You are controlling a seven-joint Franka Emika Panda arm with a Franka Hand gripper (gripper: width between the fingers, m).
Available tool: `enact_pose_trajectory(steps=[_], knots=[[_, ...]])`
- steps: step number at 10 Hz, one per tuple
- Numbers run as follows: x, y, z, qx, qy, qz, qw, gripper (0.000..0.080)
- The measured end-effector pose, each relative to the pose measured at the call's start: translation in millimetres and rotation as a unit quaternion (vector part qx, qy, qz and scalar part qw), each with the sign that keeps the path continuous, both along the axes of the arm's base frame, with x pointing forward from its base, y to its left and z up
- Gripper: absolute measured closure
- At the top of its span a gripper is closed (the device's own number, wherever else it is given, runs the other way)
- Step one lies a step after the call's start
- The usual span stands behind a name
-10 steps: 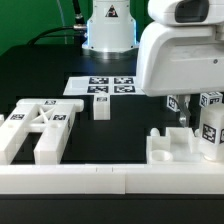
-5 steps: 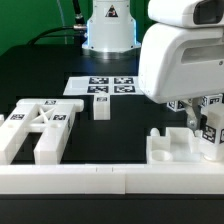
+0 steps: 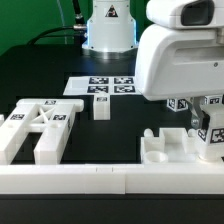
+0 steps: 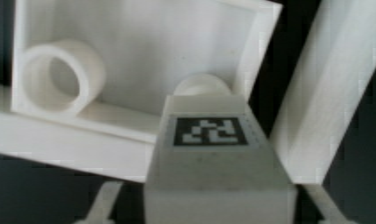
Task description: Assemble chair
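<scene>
Exterior view: low at desk (image 3: 40,70) edge, facing arm base (image 3: 108,40) past marker board (image 3: 100,86). Wrist view: close on tagged leg (image 4: 211,135), shared.

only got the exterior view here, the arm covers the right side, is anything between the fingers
Observer: Yes. The wrist view shows a white bar filling the gap of the gripper, with the fingers against its sides.
Operator: does it carry a tag
Observer: Yes, one square black-and-white tag faces the wrist camera.
Operator: whats past it
Observer: A white walled part with a round ring standing inside it.
</scene>
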State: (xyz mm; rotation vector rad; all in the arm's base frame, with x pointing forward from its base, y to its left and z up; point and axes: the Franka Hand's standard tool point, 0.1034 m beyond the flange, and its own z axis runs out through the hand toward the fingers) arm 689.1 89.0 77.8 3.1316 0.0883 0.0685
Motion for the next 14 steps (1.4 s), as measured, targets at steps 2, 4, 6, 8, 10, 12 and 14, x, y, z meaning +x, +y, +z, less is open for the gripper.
enact_pose_trajectory(steps=[2, 4, 6, 8, 10, 12, 14], knots=[[0.4, 0.8, -0.2, 0.007, -0.002, -0.109, 0.994, 0.0508], [0.7, 3.0, -0.9, 0.025, 0.000, -0.224, 0.974, 0.0508], [0.5, 2.7, -1.4, 0.033, 0.003, -0.307, 0.951, 0.0508], [0.2, 1.9, -1.6, 0.045, 0.015, -0.419, 0.907, 0.0508], [0.2, 3.5, -1.8, 0.046, 0.017, -0.449, 0.892, 0.0508], [0.0, 3.3, -1.5, 0.044, 0.016, -0.424, 0.905, 0.0453], [-3.3, 6.1, 2.2, 0.035, 0.033, -0.377, 0.925, 0.0270]])
